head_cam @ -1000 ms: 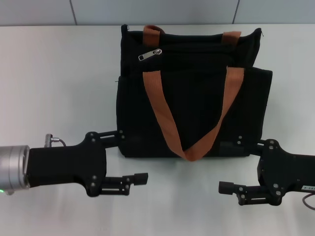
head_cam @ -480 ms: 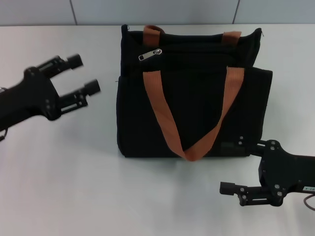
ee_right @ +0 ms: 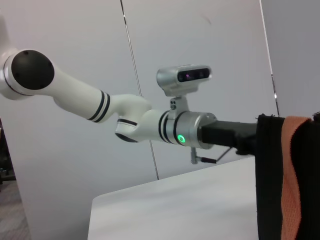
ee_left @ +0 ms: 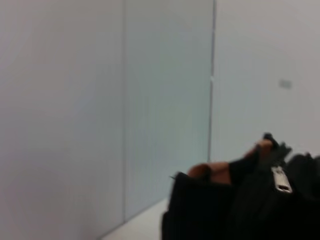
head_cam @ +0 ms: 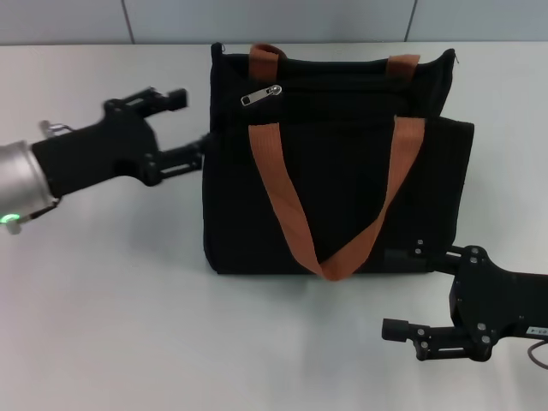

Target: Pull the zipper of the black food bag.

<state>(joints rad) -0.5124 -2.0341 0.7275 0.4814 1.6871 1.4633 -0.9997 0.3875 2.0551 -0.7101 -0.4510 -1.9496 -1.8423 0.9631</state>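
The black food bag (head_cam: 342, 180) stands upright mid-table with two orange-brown handles (head_cam: 282, 197). Its small silver zipper pull (head_cam: 261, 94) lies near the top left of the bag. It also shows in the left wrist view (ee_left: 281, 180) on the bag's top (ee_left: 220, 210). My left gripper (head_cam: 190, 124) is open beside the bag's upper left edge, left of the zipper pull, and one fingertip (head_cam: 199, 152) is close against the bag's side. My right gripper (head_cam: 404, 289) is open and empty, low by the bag's front right corner.
The white table (head_cam: 111, 300) runs out around the bag, with a grey wall behind it. The right wrist view shows my left arm (ee_right: 190, 131) reaching to the bag's edge (ee_right: 267, 180) and an orange strap (ee_right: 295, 175).
My left arm has risen from the table's front left, swung up past the bag's left side, and closed in on its upper left edge. The right arm has stayed put.
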